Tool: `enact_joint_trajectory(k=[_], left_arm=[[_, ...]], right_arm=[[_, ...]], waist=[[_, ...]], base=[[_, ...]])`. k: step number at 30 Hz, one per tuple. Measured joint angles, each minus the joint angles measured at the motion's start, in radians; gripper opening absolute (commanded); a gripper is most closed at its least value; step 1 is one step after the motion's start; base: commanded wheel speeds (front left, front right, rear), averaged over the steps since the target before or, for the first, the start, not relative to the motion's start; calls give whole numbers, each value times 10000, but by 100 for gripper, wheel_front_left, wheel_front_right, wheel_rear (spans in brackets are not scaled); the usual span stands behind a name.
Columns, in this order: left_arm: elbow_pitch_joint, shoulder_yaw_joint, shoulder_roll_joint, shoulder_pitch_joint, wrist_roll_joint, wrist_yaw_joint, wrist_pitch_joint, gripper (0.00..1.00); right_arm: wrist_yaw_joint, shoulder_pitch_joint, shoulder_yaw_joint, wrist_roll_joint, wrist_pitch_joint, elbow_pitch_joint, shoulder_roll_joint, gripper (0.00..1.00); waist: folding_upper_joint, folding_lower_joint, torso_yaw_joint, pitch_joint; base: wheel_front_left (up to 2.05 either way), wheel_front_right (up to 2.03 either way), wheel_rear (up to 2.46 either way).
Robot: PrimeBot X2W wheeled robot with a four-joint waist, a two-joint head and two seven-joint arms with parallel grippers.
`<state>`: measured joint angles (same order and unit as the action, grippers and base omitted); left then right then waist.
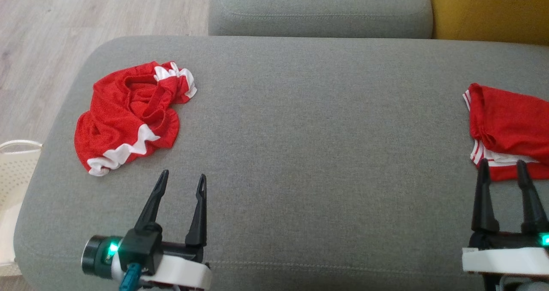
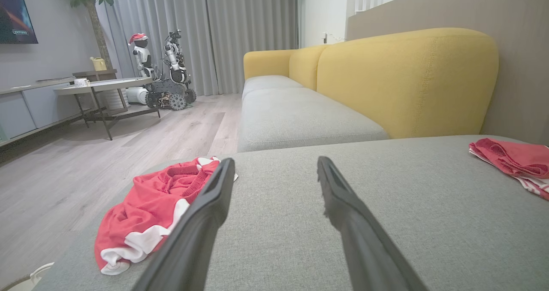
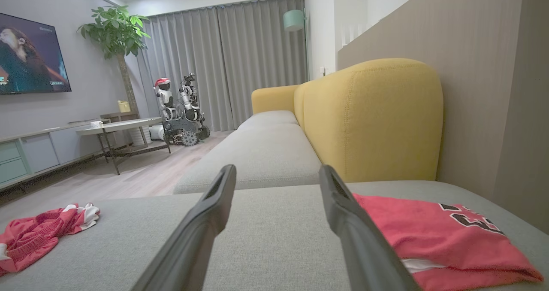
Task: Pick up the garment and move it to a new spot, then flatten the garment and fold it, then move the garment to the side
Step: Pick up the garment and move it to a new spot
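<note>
- The left gripper [image 1: 183,176] hangs low over the wide grey fabric sofa cushion [image 1: 321,153]. Its two dark fingers are spread apart with nothing between them.
- The crumpled red garment with white trim [image 1: 128,115] is bunched up in a heap on the cushion. It sits just ahead of the left gripper and off to its left, near the left fingertip, with a strip of bare cushion between them.
- In the left wrist view the same heap peeks out from behind the left finger, so it's outside the gap rather than in it.
- The right gripper [image 1: 502,163] is also spread wide and isn't pinching anything.
- A folded red jersey with black lettering and white stripes [image 3: 429,235] lies flat directly ahead of the right gripper and a bit to its right. In the head view the fingertips overlap its near edge, but I can't tell if they actually touch the cloth.
- From the right gripper, the crumpled garment is well off to the left, on the far side of the cushion.
- A white perforated plastic basket [image 1: 13,171] sits on the floor further left of the left gripper, past the cushion's edge.
- A mustard-yellow padded sofa backrest [image 2: 407,80] stands ahead of both grippers.
</note>
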<state>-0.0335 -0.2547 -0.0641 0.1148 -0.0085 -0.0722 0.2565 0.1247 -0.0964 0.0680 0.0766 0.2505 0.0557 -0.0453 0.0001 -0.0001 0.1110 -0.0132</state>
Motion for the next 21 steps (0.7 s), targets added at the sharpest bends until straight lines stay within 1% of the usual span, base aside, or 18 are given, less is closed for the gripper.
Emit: enact_joint_trajectory(k=[15, 21], left_arm=[[8, -240, -69, -1, 42, -171, 2, 100], [4, -336, -140, -4, 73, -265, 2, 100]], right_arm=[[0, -60, -77, 203, 0, 199, 2, 100], [0, -205, -105, 334, 0, 305, 4, 100]], waist=[[0, 0, 81, -53], [0, 0, 257, -76]], base=[[0, 0, 0], [0, 0, 0]])
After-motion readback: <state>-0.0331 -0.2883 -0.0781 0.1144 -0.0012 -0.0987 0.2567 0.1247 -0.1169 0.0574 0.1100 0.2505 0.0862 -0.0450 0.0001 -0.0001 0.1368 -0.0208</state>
